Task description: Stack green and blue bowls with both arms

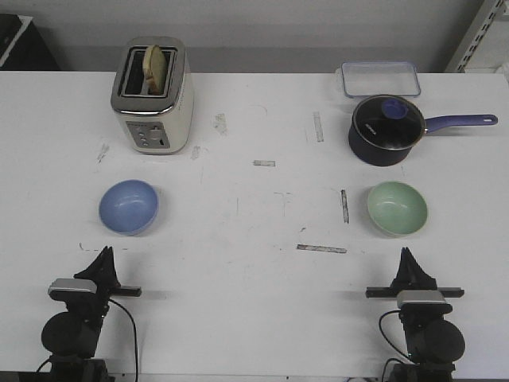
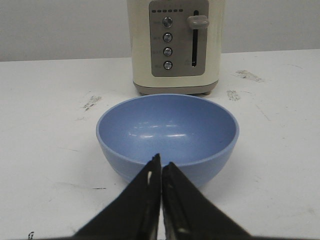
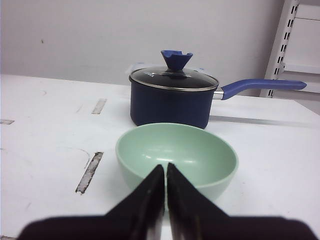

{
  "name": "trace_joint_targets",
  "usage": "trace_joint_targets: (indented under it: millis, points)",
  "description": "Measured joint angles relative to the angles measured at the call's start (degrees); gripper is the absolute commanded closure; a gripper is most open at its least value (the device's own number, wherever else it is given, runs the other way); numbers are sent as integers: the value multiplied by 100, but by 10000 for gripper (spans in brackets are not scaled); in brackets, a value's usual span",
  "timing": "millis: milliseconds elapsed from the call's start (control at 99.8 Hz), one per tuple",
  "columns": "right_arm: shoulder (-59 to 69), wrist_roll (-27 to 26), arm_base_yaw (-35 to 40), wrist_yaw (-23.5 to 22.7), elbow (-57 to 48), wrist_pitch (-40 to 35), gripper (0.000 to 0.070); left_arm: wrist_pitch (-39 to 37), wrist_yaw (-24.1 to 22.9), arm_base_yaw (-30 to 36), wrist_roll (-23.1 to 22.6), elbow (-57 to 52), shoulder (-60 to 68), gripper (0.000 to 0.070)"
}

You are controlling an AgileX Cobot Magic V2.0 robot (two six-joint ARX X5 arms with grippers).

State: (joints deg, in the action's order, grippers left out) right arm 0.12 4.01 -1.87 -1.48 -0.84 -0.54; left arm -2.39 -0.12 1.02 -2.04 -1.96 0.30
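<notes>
The light blue bowl [image 1: 128, 206] sits upright and empty on the left of the white table; it also shows in the left wrist view [image 2: 167, 135]. The mint green bowl [image 1: 397, 208] sits upright and empty on the right; it also shows in the right wrist view [image 3: 176, 156]. My left gripper [image 1: 104, 255] is shut and empty, a short way in front of the blue bowl, its tips [image 2: 161, 164] pointing at it. My right gripper [image 1: 406, 255] is shut and empty, a short way in front of the green bowl, its tips [image 3: 165, 168] pointing at it.
A cream toaster [image 1: 153, 97] with bread in its slot stands behind the blue bowl. A dark blue saucepan [image 1: 386, 130] with a glass lid and long handle stands behind the green bowl. A clear lidded container [image 1: 380, 79] lies at the back right.
</notes>
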Motion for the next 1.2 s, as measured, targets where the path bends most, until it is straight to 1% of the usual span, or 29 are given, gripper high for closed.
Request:
trace_joint_targets:
  millis: [1052, 1202]
  points:
    - [0, -4, 0, 0, 0, 24, 697, 24, 0, 0, 0, 0, 2, 699]
    - [0, -358, 0, 0, 0, 356, 697, 24, 0, 0, 0, 0, 2, 699]
